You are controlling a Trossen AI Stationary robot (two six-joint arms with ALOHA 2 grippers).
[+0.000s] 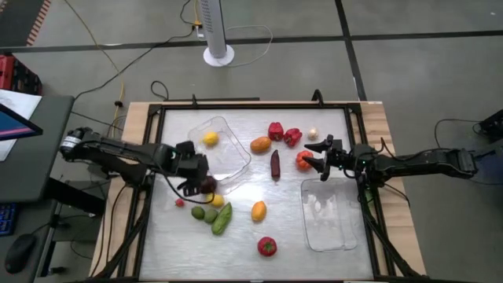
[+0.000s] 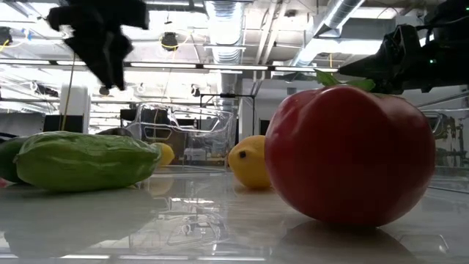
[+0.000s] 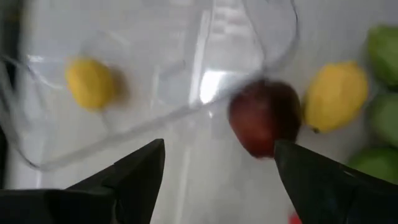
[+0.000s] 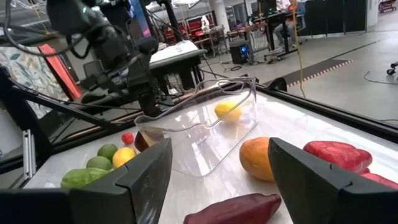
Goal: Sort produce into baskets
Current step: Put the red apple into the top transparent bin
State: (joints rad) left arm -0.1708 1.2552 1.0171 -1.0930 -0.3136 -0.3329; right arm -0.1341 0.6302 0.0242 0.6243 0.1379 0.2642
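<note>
My left gripper [image 1: 198, 168] is open and empty above the table, at the near corner of the left clear tray [image 1: 236, 157]. A dark red fruit [image 3: 264, 118] lies on the table just ahead of its fingers [image 1: 207, 185]. One yellow fruit [image 1: 211, 139] lies in that tray. My right gripper [image 1: 314, 155] is open and empty, beside a red-orange piece [image 1: 302, 161] and just beyond the far end of the right clear tray [image 1: 328, 212]. In the right wrist view [image 4: 219, 142] nothing lies between its fingers.
Loose on the table are an orange fruit [image 1: 260, 145], a dark purple piece [image 1: 276, 163], red peppers [image 1: 283, 134], a yellow piece [image 1: 258, 210], a tomato [image 1: 267, 247], limes and a green cucumber [image 1: 221, 218], and a lemon [image 3: 336, 93]. A black frame [image 1: 161, 110] edges the table.
</note>
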